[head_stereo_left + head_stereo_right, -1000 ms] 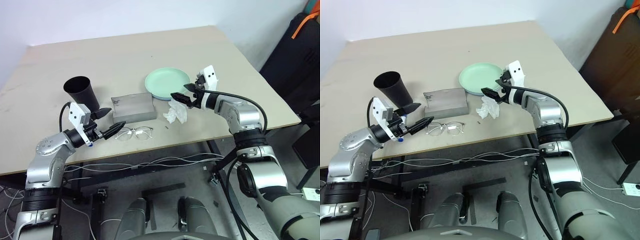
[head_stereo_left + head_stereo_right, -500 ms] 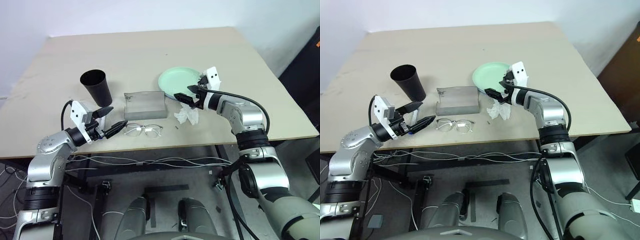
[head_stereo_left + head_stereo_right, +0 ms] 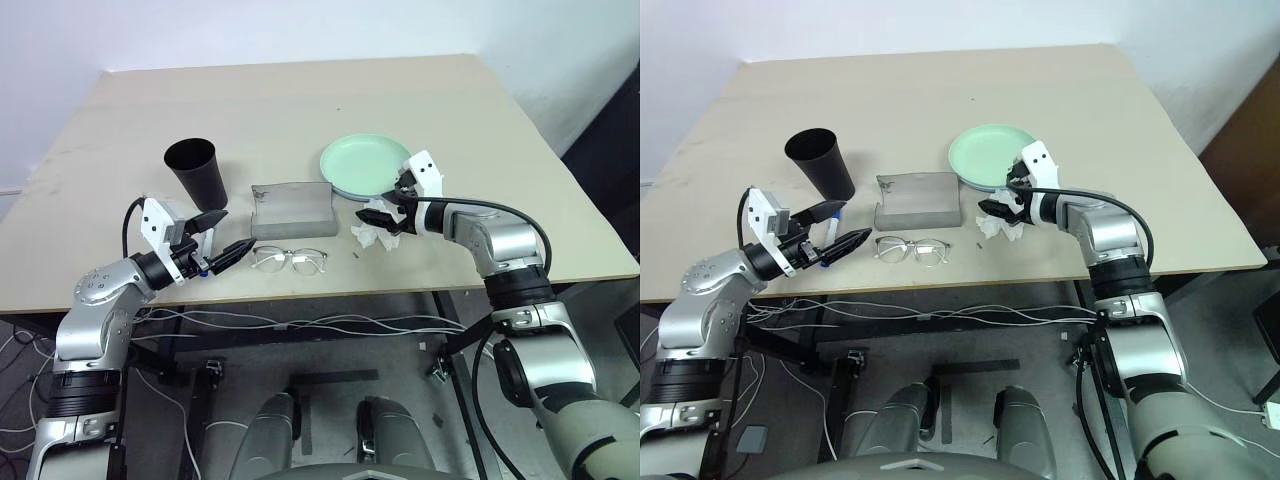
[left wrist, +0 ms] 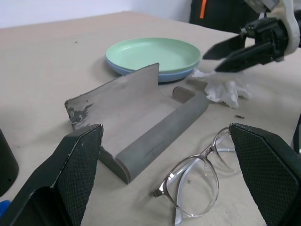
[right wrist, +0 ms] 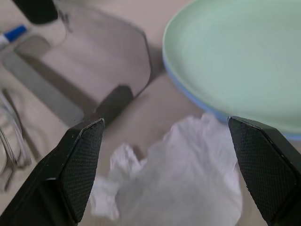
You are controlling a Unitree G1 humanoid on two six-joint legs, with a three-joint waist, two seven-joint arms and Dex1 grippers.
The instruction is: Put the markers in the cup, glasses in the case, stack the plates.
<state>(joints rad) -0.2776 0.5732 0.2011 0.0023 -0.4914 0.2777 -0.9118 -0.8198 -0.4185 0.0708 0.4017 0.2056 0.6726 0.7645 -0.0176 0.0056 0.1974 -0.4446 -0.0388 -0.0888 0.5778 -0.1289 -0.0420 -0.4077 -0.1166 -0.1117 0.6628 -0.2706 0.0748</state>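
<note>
The grey case (image 3: 292,208) lies open at mid-table. The glasses (image 3: 288,261) lie folded just in front of it. The black cup (image 3: 195,170) stands upright to the left of the case. A marker (image 5: 13,34) with a blue cap lies on the table between the cup and my left gripper. The mint green plate (image 3: 365,165) rests on the light blue plate (image 4: 160,75), right of the case. My left gripper (image 3: 237,229) is open, level, pointing at the case and glasses with nothing in it. My right gripper (image 3: 378,218) is open and tilted down, close over a crumpled white tissue (image 3: 372,236).
The tissue (image 5: 183,174) lies in front of the plates, near the front of the table. The table's front edge (image 3: 330,295) runs just below the glasses. Cables hang under the table.
The camera has shifted. My right gripper has sunk and tipped downward from above the plates' edge to just over the tissue. My left gripper has moved a little to the left over the table.
</note>
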